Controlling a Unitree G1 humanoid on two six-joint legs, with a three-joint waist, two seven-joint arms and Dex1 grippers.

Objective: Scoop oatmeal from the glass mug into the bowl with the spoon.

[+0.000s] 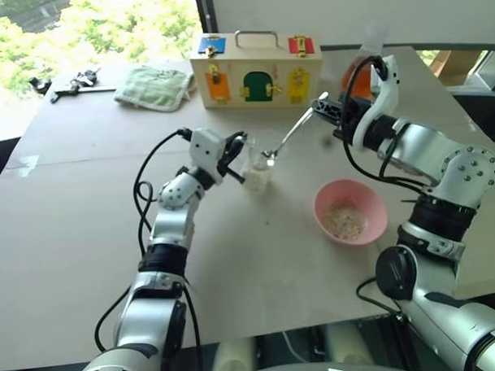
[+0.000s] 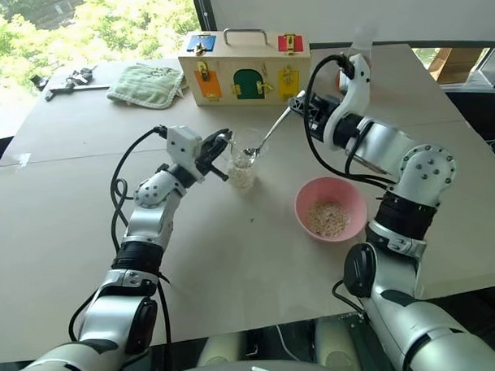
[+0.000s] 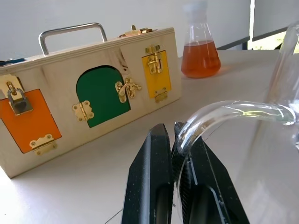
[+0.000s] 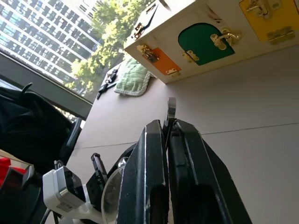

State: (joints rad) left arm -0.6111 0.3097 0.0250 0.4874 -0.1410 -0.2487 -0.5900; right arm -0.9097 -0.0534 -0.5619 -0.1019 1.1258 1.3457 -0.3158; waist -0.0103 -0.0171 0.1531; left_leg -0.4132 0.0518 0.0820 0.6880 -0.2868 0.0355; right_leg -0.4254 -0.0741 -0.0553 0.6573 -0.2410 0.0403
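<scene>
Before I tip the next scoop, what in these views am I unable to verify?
- Spoon: head views, too small to tell whether its tip carries oatmeal; right wrist view, its handle is mostly hidden between the right hand's fingers.
- Mug: oatmeal level blurred behind the glass; left wrist view cuts off the mug's body, with the handle pinched in the left hand.
- Flask: head views, mostly hidden behind the right arm.

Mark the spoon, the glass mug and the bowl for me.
spoon (image 1: 293,133), left eye view, middle of its handle.
glass mug (image 1: 258,175), left eye view, its clear side wall.
bowl (image 1: 377,222), left eye view, its pink rim on the robot's right side.
</scene>
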